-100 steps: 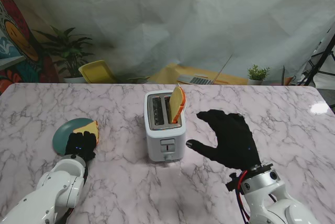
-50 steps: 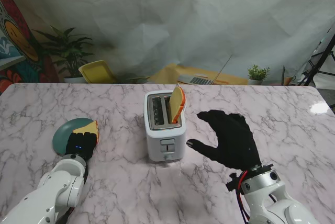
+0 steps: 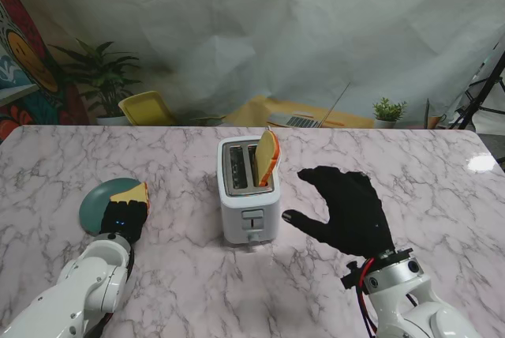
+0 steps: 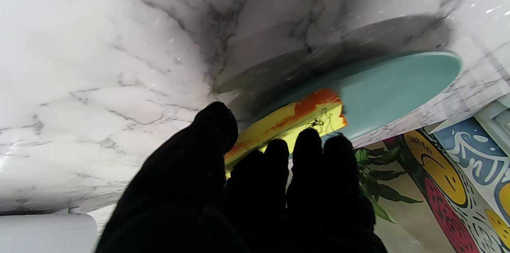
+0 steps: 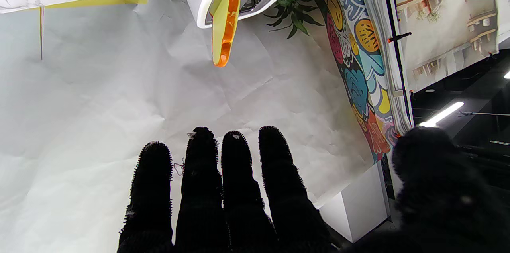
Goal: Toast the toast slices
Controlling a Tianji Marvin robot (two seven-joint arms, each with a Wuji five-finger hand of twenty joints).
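Overhead: marble table [image 3: 442,196], white crumpled backdrop [image 3: 316,30], potted plants behind.

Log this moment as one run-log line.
left hand: on plate's toast slice, grip unclear | right hand: open beside toaster | one slice in right slot, unseated

Marble-look table [image 3: 410,172], white w/ grey veins, glossy; glare spot at far right edge. Directly on it: white toaster [image 3: 248,200] approx. centre, lever side toward me; round teal plate [image 3: 96,202] well to its left, nearer the left edge. Rest of the top is bare marble btwn the two.
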